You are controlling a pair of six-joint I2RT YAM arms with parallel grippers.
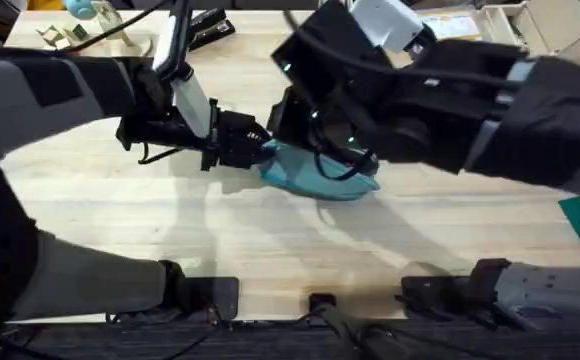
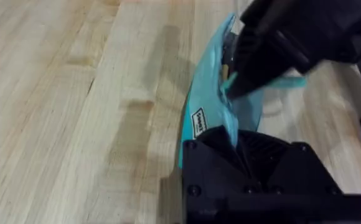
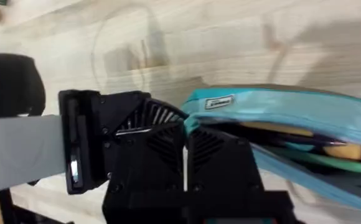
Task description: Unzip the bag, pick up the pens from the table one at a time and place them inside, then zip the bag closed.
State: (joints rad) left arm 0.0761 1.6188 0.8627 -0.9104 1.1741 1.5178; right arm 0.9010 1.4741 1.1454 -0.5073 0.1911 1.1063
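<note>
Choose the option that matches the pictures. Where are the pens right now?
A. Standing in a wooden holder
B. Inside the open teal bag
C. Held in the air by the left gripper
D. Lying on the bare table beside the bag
B: through the open zipper of the bag, the right wrist view shows a yellow pen and a green pen lying inside, while the left gripper clamps the bag's end.

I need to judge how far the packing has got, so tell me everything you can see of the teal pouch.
The soft teal fabric pouch is held up above the pale wooden table, a small white label near one end. The left gripper is clamped on that end. Its zipper is open: the right wrist view shows yellow and green items inside. The right gripper is at its opening, pinching a teal tab.
</note>
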